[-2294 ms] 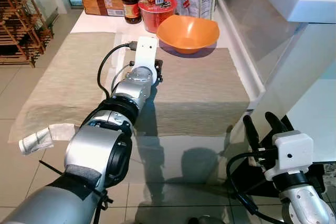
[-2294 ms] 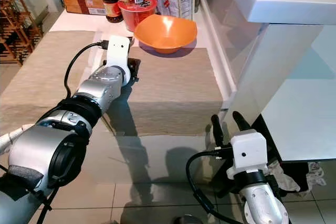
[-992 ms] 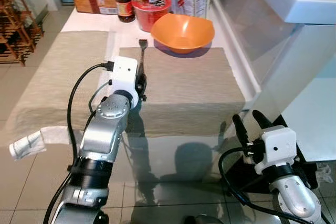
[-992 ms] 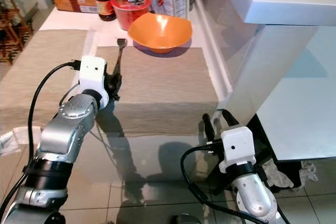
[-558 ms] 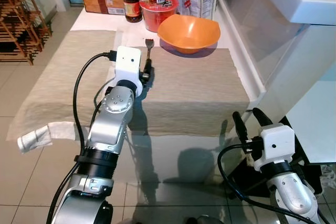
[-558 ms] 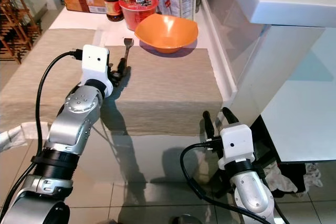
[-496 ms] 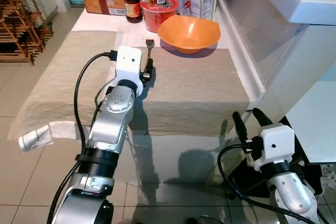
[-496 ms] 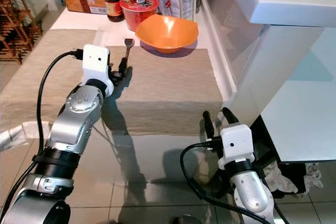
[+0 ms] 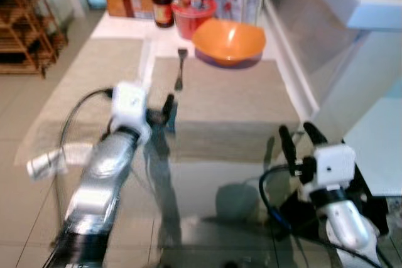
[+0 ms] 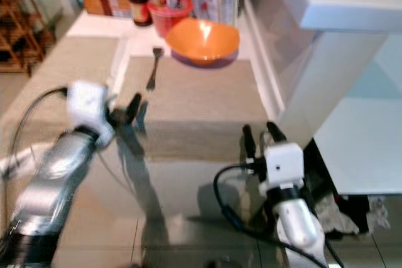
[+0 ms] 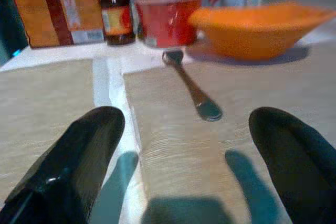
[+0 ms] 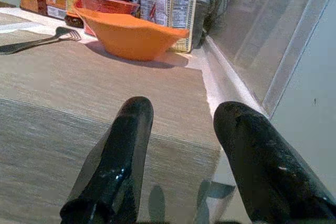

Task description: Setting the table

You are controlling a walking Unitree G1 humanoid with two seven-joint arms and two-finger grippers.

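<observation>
Fork laid beside the bowl

The fork (image 9: 179,69) lies just left of the orange bowl (image 9: 229,41) on the placemat (image 9: 232,101); left gripper (image 11: 184,156) spread, empty, near it. Right gripper (image 12: 184,156) spread; swinging the left one could nudge the fork askew.

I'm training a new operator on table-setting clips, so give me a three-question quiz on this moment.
1. True or false: the fork is held in the left gripper.
2. Which placemat edge does the fork lie along? A) the robot's left B) the robot's right C) the near edge
3. Fill in: the orange bowl sits at the placemat's ____ edge, by the red cup.

Key: 1 false, the fork lies flat on the placemat, beyond the open left gripper. 2 A. 3 far. The right gripper hangs open at the table's near edge.
</observation>
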